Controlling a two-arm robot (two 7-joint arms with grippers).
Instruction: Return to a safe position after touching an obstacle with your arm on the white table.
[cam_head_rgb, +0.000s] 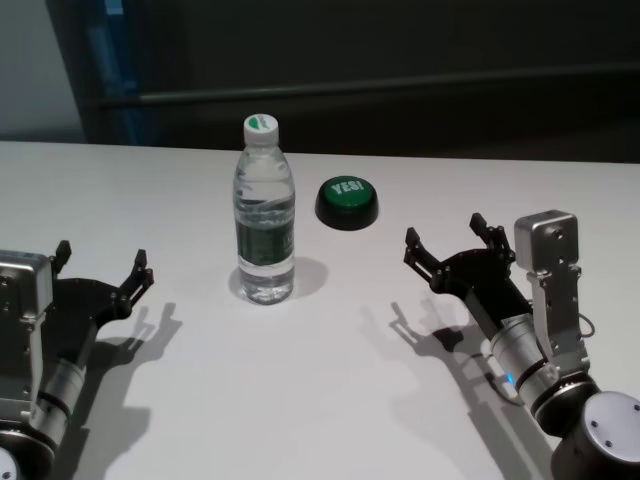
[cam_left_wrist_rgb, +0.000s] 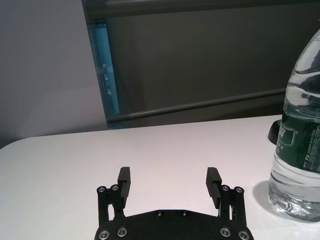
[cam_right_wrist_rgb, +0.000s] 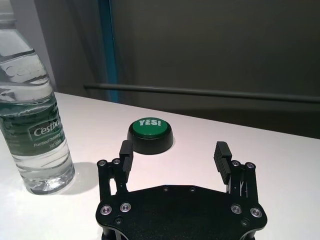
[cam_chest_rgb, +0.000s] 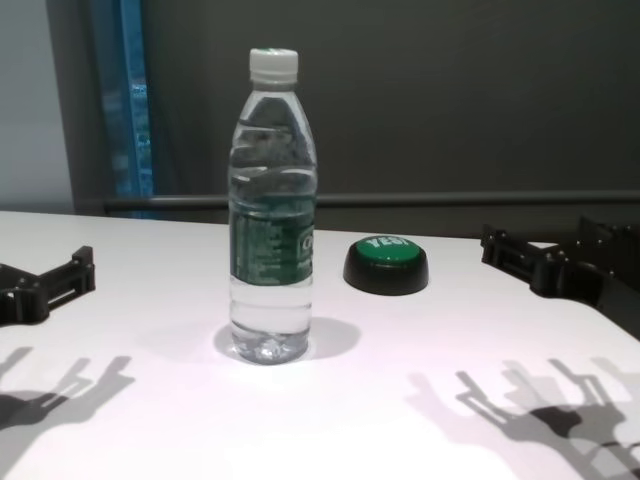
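Note:
The obstacle, a clear water bottle (cam_head_rgb: 265, 212) with a white cap and dark green label, stands upright near the middle of the white table (cam_head_rgb: 330, 380); it also shows in the chest view (cam_chest_rgb: 271, 210) and both wrist views (cam_left_wrist_rgb: 300, 145) (cam_right_wrist_rgb: 32, 120). My left gripper (cam_head_rgb: 104, 265) hovers open at the near left, well apart from the bottle, with nothing between its fingers (cam_left_wrist_rgb: 124, 183). To the near right of the bottle my right gripper (cam_head_rgb: 447, 238) is open and empty too, its fingers (cam_right_wrist_rgb: 223, 156) spread wide.
A low round green button (cam_head_rgb: 347, 200) marked "YES!" on a black base sits right of the bottle, ahead of the right gripper (cam_right_wrist_rgb: 172, 150). Beyond the table's far edge is a dark wall with a rail (cam_head_rgb: 400, 90).

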